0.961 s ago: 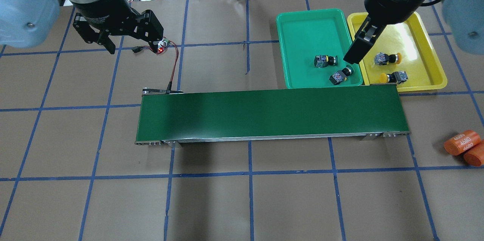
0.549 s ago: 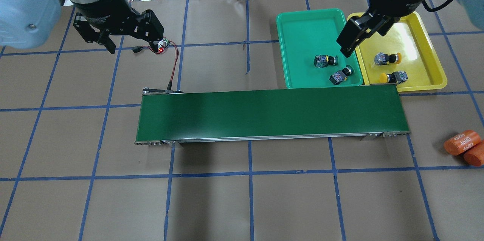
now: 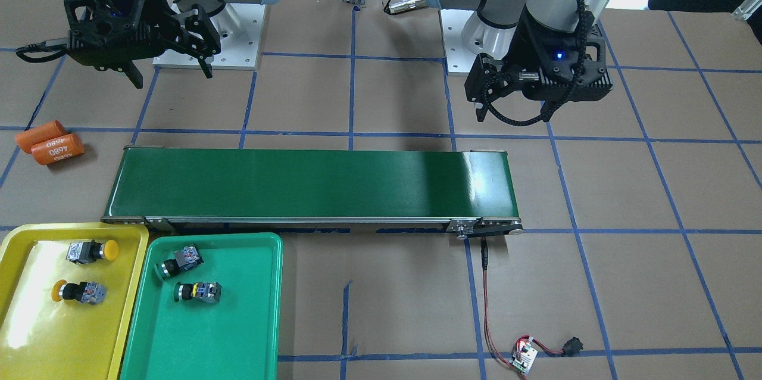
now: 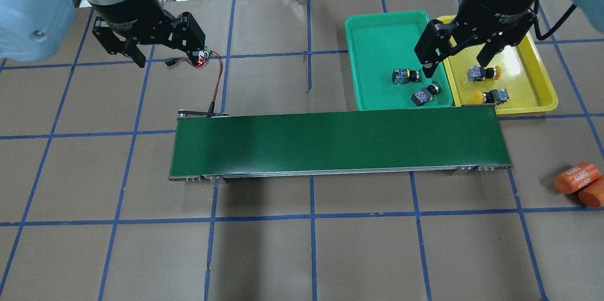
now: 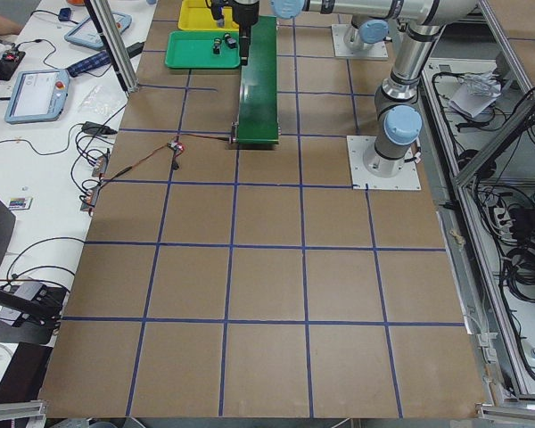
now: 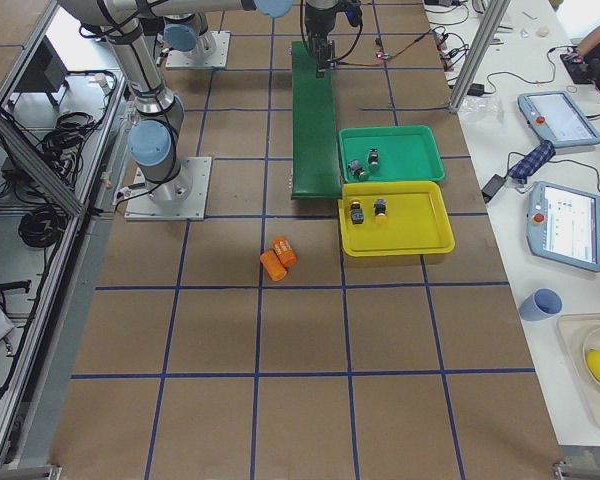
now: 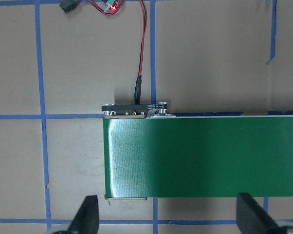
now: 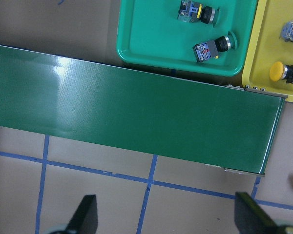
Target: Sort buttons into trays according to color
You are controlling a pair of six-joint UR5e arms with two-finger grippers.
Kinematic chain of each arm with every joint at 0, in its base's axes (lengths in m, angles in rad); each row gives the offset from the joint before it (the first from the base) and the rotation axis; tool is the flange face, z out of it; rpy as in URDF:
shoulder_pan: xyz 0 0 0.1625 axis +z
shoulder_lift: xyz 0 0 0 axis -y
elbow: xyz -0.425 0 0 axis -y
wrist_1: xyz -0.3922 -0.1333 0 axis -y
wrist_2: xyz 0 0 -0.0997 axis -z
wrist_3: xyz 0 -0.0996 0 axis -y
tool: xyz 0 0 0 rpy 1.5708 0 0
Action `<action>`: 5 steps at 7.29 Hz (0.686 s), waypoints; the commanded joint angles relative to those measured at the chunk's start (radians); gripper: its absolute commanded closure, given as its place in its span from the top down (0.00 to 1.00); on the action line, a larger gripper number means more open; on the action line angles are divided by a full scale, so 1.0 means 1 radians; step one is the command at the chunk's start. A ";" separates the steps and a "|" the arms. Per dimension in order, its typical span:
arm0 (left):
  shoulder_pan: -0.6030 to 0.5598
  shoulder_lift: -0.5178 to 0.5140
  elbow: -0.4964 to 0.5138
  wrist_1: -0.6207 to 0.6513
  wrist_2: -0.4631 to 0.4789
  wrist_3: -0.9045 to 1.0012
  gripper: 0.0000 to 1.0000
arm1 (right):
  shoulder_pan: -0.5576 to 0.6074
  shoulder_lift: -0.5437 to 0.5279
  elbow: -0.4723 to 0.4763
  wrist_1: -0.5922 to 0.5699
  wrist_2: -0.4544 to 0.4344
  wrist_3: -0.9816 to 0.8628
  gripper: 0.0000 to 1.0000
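Note:
The green tray [image 4: 377, 37] holds two green-capped buttons [image 4: 405, 76] [image 4: 424, 94]. The yellow tray [image 4: 528, 86] next to it holds two yellow-capped buttons [image 4: 482, 73] [image 4: 491, 96]. All the buttons lie on their sides. My right gripper [image 4: 455, 64] is open and empty. It is raised well above the table and shows over the seam between the trays. Its wrist view looks down on the green buttons [image 8: 212, 48] and both yellow buttons [image 8: 283, 72]. My left gripper [image 4: 167, 58] is open and empty, high over the table's far left.
A long dark-green conveyor belt [image 4: 337, 143] runs across the middle, its right end against the trays' near edges. Two orange cylinders [image 4: 578, 178] lie at the right edge. A small circuit board [image 4: 203, 58] with a red wire lies behind the belt's left end.
My right gripper has turned about its wrist, so both open fingers now show side by side, and it has shifted slightly. The left arm and the buttons have not moved.

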 commanded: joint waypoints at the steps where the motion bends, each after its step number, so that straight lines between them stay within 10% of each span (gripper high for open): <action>1: 0.009 0.016 -0.003 -0.022 0.003 0.004 1.00 | 0.000 0.004 -0.005 -0.001 -0.001 0.012 1.00; 5: 0.026 0.024 -0.002 -0.036 -0.050 0.004 1.00 | 0.000 0.003 0.007 -0.001 -0.003 -0.002 1.00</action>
